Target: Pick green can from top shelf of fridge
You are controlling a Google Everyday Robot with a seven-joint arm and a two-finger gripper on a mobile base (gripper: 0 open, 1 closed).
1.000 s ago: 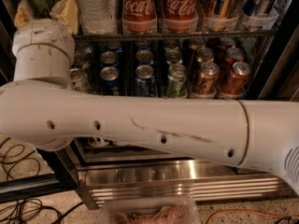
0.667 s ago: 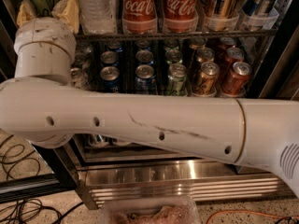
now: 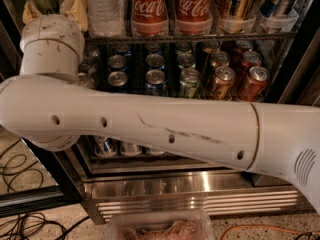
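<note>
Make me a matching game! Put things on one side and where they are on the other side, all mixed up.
Things:
1. gripper
2. Coca-Cola cans
3. clear bottle
4. arm

Places:
A. stretched across the front of the fridge
B. middle of the top shelf
C. far left, up at the top shelf
D. top shelf, just left of the red cans

Pairs: 1-C, 2-B, 3-D, 4-A

dim, prob. overhead-lit; tool [image 3: 50,5] top left
</note>
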